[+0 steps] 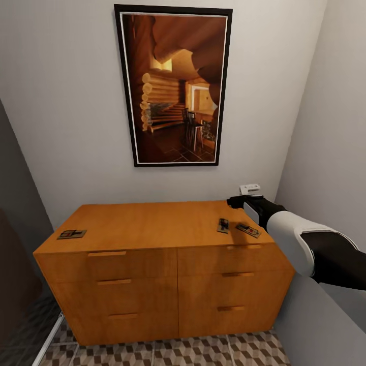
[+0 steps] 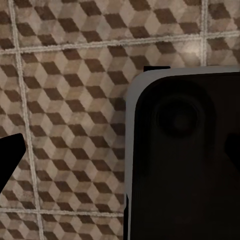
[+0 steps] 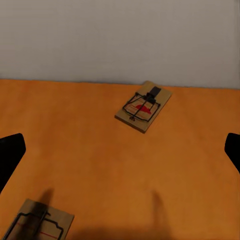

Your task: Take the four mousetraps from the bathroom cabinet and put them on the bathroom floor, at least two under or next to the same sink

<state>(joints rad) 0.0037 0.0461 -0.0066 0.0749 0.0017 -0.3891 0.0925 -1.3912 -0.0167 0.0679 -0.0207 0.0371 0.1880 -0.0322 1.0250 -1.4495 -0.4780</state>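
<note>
Flat on cabinet, mousetraps lying diagonal

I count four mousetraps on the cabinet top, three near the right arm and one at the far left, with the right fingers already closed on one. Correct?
Not quite: the right gripper is open and empty, per the right wrist view. The four mousetraps lie untouched on the cabinet.

Right tool open (empty).

soft even light, mild blur throughout; faint finger shadows on cabinet top.
</note>
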